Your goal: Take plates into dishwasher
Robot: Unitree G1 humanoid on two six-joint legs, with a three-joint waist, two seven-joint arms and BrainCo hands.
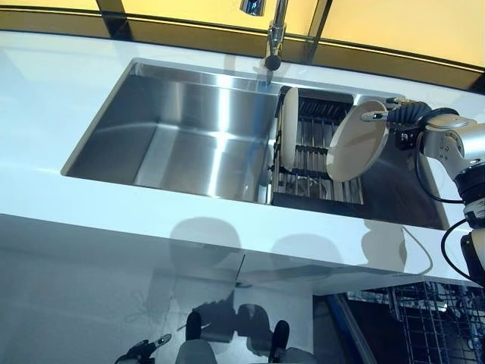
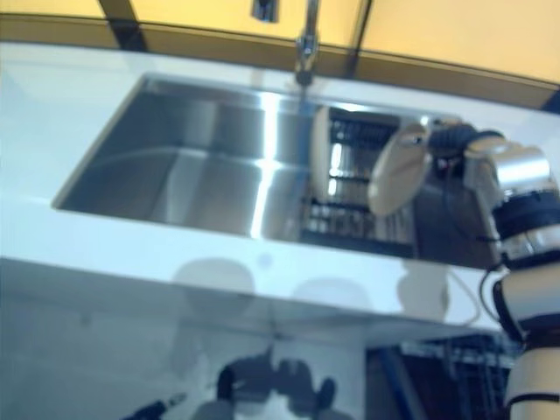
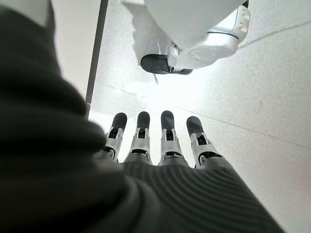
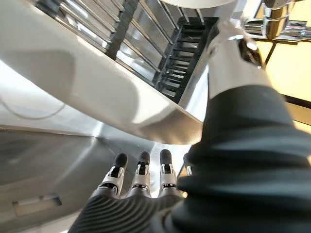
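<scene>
A glossy white countertop [image 1: 91, 205] surrounds a rectangular stainless-steel sink [image 1: 174, 144] with a chrome tap [image 1: 274, 34] behind it, backed by yellow panels in dark frames [image 1: 394, 26], above a pale speckled floor [image 3: 272, 97].

Left sink basin [image 1: 182, 144] open, rack [image 1: 314, 163] obstructs right
</scene>
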